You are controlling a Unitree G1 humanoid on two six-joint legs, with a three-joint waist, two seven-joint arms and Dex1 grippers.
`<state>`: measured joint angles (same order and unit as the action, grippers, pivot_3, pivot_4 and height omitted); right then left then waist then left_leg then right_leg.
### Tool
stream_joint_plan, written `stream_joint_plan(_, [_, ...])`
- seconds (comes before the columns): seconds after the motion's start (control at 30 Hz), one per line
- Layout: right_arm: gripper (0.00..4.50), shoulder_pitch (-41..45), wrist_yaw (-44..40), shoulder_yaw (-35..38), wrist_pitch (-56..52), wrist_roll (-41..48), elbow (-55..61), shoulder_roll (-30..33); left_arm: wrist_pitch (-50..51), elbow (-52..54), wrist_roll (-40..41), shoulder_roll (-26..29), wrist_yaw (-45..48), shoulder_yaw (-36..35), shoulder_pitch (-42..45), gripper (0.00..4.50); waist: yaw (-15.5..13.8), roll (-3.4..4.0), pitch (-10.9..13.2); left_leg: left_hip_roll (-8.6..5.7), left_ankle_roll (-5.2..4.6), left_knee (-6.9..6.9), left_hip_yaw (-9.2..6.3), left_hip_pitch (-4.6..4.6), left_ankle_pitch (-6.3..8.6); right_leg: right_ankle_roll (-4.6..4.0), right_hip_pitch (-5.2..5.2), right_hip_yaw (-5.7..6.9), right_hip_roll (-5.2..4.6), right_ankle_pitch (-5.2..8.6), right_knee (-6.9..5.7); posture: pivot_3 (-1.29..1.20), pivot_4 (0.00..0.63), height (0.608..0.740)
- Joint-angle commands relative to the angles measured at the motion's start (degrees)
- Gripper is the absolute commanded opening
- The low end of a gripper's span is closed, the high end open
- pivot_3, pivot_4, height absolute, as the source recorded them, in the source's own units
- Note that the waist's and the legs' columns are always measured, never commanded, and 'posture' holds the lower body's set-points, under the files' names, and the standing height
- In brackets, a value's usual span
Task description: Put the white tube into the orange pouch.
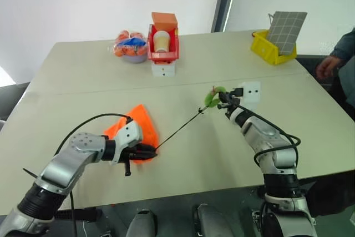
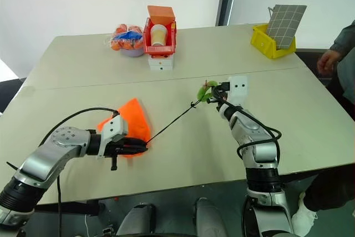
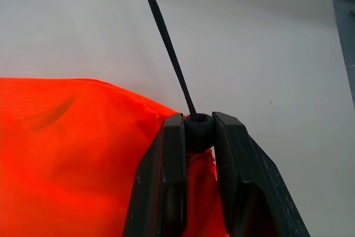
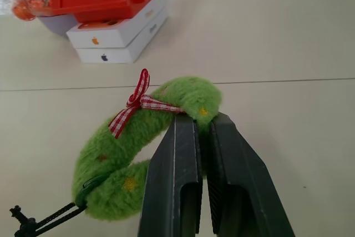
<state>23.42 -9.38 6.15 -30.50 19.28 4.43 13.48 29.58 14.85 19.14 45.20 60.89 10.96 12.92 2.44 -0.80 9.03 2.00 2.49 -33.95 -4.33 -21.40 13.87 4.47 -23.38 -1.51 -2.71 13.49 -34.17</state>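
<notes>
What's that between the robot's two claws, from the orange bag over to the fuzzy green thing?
A taut black cord runs from the orange pouch to the green wreath tag, over bare table, seen from the head views.

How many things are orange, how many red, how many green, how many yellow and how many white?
Orange: 3, the orange pouch, the orange box, the bag of orange fruit
Red: 1, the red bin
Green: 1, the fuzzy green tag
Yellow: 1, the yellow bin
White: 2, two stacked white boxes
Total: 8
</notes>
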Motion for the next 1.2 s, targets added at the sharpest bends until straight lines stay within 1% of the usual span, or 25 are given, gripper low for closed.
stream_joint_plan(0.03, [0.0, 1.76, 1.03, 2.75, 2.61, -1.58, 1.45, 1.67, -1.34, -0.98, -1.42, 0.94, 0.08, -0.58, -1.16, 0.2, 0.04, 0.0, 0.0, 0.0, 0.0, 0.0, 0.0, 0.0, 0.0, 0.02, 0.0, 0.0, 0.0, 0.01, 0.0, 0.0, 0.15, 0.74])
stream_joint_plan(0.07, [0.0, 1.65, 0.76, 2.36, 2.64, -1.74, 1.6, 1.74, -1.58, -1.19, -1.19, 0.59, -0.07, -0.81, -1.02, 0.2, 0.05, 0.0, 0.0, 0.0, 0.0, 0.0, 0.0, 0.01, 0.0, 0.03, 0.0, 0.0, 0.0, 0.02, -0.01, 0.0, 0.15, 0.74])
stream_joint_plan(0.13, [0.0, 1.04, -1.12, 0.86, 2.65, -2.12, 2.35, 2.49, 0.64, -0.77, 2.0, -0.06, 0.54, -2.33, -0.81, 1.23, 0.04, 0.01, 0.01, 0.0, 0.0, 0.0, 0.0, 0.01, 0.0, 0.03, 0.0, 0.0, 0.01, 0.02, -0.02, 0.0, 0.15, 0.74])
stream_joint_plan(0.17, [0.36, 0.7, -2.1, 0.44, 2.27, -1.84, 2.73, 2.81, 1.77, -0.34, 3.62, -0.43, 0.54, -3.38, -0.74, 1.73, 0.04, 0.01, 0.0, 0.0, 0.0, -0.01, 0.0, 0.01, 0.0, 0.04, 0.0, 0.0, 0.01, 0.02, -0.02, 0.0, 0.15, 0.74])
stream_joint_plan(0.2, [0.73, 0.33, -3.14, 0.38, 1.35, -0.89, 3.21, 3.01, 2.47, -0.05, 4.77, -0.82, 0.2, -4.37, -0.63, 2.14, 0.04, 0.01, 0.0, 0.0, -0.01, -0.01, 0.0, 0.01, 0.0, 0.05, 0.01, 0.0, 0.01, 0.03, -0.02, 0.0, 0.15, 0.74])
stream_joint_plan(0.23, [1.08, -0.06, -4.12, 0.28, 0.75, -0.23, 3.75, 3.43, 2.72, -0.01, 5.24, -1.21, -0.61, -5.3, -0.45, 2.73, 0.03, 0.01, 0.0, 0.0, -0.01, -0.01, 0.0, 0.01, 0.0, 0.05, 0.01, 0.0, 0.01, 0.03, -0.02, 0.0, 0.15, 0.74])
stream_joint_plan(0.27, [1.46, -0.51, -5.19, 0.01, 0.39, 0.1, 4.3, 4.06, 2.75, -0.18, 5.44, -1.61, -1.62, -6.3, -0.17, 3.11, 0.02, 0.01, 0.0, 0.0, -0.01, -0.01, 0.0, 0.01, 0.0, 0.06, 0.01, 0.0, 0.01, 0.04, -0.02, 0.0, 0.15, 0.74])
stream_joint_plan(0.3, [2.09, -0.96, -6.19, -0.34, 0.14, 0.15, 4.84, 4.77, 2.7, -0.42, 5.4, -1.89, -2.52, -7.2, 0.09, 3.73, 0.01, 0.01, 0.0, 0.0, -0.01, -0.01, -0.01, 0.01, 0.0, 0.07, 0.01, 0.0, 0.01, 0.04, -0.02, 0.0, 0.15, 0.74])
stream_joint_plan(0.33, [2.57, -1.69, -7.62, -0.84, -0.17, 0.22, 5.61, 5.76, 3.32, -0.62, 6.62, -2.31, -3.14, -8.96, 0.35, 4.21, -0.01, 0.01, 0.01, 0.0, -0.01, -0.01, -0.01, 0.01, 0.0, 0.08, 0.01, 0.0, 0.01, 0.04, -0.02, 0.0, 0.15, 0.74])
stream_joint_plan(0.37, [3.12, -2.51, -9.01, -1.29, 0.09, -0.06, 6.41, 6.81, 4.2, -0.68, 8.47, -2.68, -3.52, -11.05, 0.52, 4.5, -0.09, 0.01, 0.0, 0.0, -0.01, -0.01, 0.0, 0.01, 0.0, 0.08, 0.02, 0.0, 0.01, 0.05, -0.02, 0.0, 0.15, 0.74])
stream_joint_plan(0.43, [4.2, -4.02, -10.81, -0.99, 0.16, 0.15, 7.62, 8.31, 6.5, -0.84, 11.88, -3.02, -4.26, -14.99, 0.67, 4.5, -0.07, -0.01, 0.0, 0.0, -0.01, -0.03, -0.01, 0.01, 0.0, 0.09, 0.02, 0.01, 0.02, 0.05, -0.03, 0.0, 0.15, 0.74])
stream_joint_plan(0.47, [4.43, -5.09, -12.05, -0.47, 0.3, 0.47, 8.19, 9.3, 7.72, -1.19, 13.48, -2.87, -4.72, -17.35, 0.54, 4.5, -0.05, -0.01, 0.0, 0.01, -0.01, -0.03, -0.01, 0.01, 0.0, 0.1, 0.03, 0.01, 0.02, 0.05, -0.03, 0.0, 0.15, 0.74])
stream_joint_plan(0.6, [4.43, -10.72, -19.38, -0.23, 1.89, 0.79, 10.32, 15.12, 9.33, -3.23, 16.74, -2.5, -6.96, -25.48, -1.36, 4.5, -0.06, -0.02, 0.0, 0.0, -0.01, -0.03, -0.01, 0.03, 0.0, 0.11, 0.05, 0.01, 0.01, 0.06, -0.01, 0.0, 0.15, 0.74])
stream_joint_plan(0.67, [4.43, -13.41, -22.74, 1.06, 2.1, 2.67, 11.32, 17.04, 8.05, -4.43, 16.47, -3.25, -9.17, -28.75, -2.88, 4.5, -0.03, -0.02, 0.0, 0.0, -0.01, -0.03, 0.0, 0.04, 0.0, 0.12, 0.06, 0.01, 0.01, 0.07, 0.01, 0.0, 0.15, 0.74])
stream_joint_plan(0.77, [4.43, -15.94, -25.82, 2.62, 3.11, 4.05, 11.6, 18.69, 6.1, -5.43, 15.39, -4.03, -11.67, -31.44, -5.23, 4.5, 0.03, -0.03, 0.0, 0.01, -0.01, -0.03, 0.0, 0.06, 0.0, 0.12, 0.06, 0.0, 0.01, 0.07, -0.01, 0.0, 0.15, 0.74])
stream_joint_plan(0.83, [4.43, -17.45, -27.8, 3.76, 3.73, 4.95, 12.16, 19.34, 4.31, -5.31, 14.07, -4.21, -12.65, -32.34, -7.88, 4.5, 0.0, -0.03, 0.0, 0.0, -0.01, -0.09, 0.0, 0.07, 0.0, 0.11, 0.07, 0.0, 0.0, 0.06, -0.02, 0.0, 0.15, 0.74])
stream_joint_plan(0.97, [4.43, -20.44, -31.72, 6.17, 2.98, 8.95, 13.99, 20.34, 0.09, -3.66, 11.51, -6.4, -15.45, -33.33, -15.12, 4.5, -0.11, -0.06, -0.01, 0.0, 0.01, -0.12, 0.02, 0.06, 0.01, 0.1, 0.1, 0.0, -0.05, 0.06, 0.03, 0.0, 0.15, 0.74])
stream_joint_plan(1.07, [4.43, -21.1, -32.15, 6.68, 3.12, 9.63, 13.93, 20.19, -1.47, -2.9, 10.3, -8.13, -17.59, -33.35, -18.48, 4.5, -0.23, -0.09, -0.02, 0.0, 0.01, -0.13, 0.04, 0.05, 0.01, 0.1, 0.1, 0.0, -0.08, 0.06, 0.04, 0.0, 0.15, 0.74])
stream_joint_plan(1.2, [4.43, -20.88, -32.31, 6.89, 3.48, 9.94, 12.93, 19.99, -3.51, -2.41, 9.13, -9.31, -18.66, -33.07, -20.67, 4.5, -0.59, -0.11, -0.03, 0.0, 0.02, -0.19, 0.04, 0.05, 0.02, 0.07, 0.08, 0.0, -0.09, 0.05, 0.04, 0.0, 0.15, 0.74])
